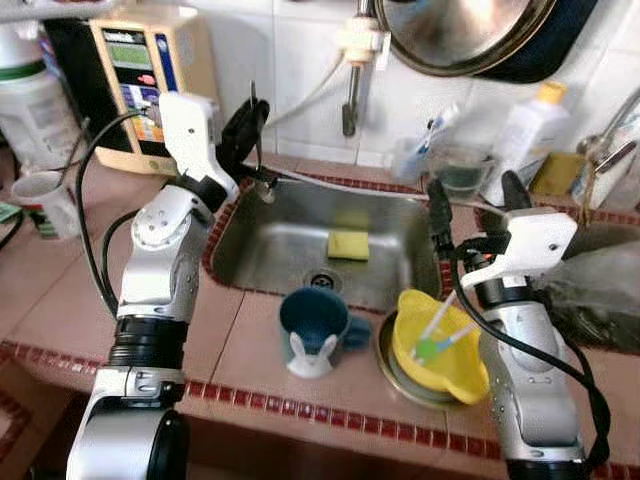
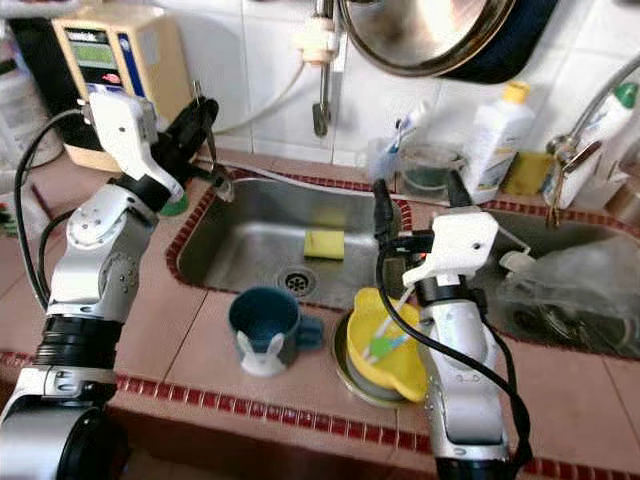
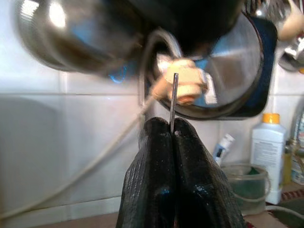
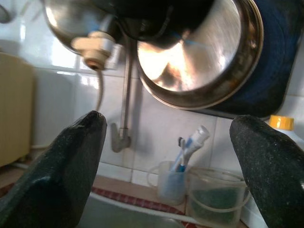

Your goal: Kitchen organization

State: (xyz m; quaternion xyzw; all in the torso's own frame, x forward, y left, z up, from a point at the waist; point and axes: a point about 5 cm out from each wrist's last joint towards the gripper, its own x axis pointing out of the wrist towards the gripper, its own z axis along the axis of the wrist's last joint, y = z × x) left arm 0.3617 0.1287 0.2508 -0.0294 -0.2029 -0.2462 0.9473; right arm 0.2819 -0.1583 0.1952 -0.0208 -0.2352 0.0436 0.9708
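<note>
My left gripper is raised over the back left corner of the steel sink, shut on a thin metal utensil that sticks up edge-on between its fingers. My right gripper hangs open by the sink's right rim, holding nothing. A yellow sponge lies in the basin. On the counter in front stand a blue cup with a white bunny piece and a yellow bowl holding plastic sticks, set on a metal plate.
A large pan hangs on the tiled wall to the right of the tap pipe. Behind the sink stand a toothbrush cup, a plastic tub and a white bottle. A beige water machine and a mug stand left; a plastic bag lies right.
</note>
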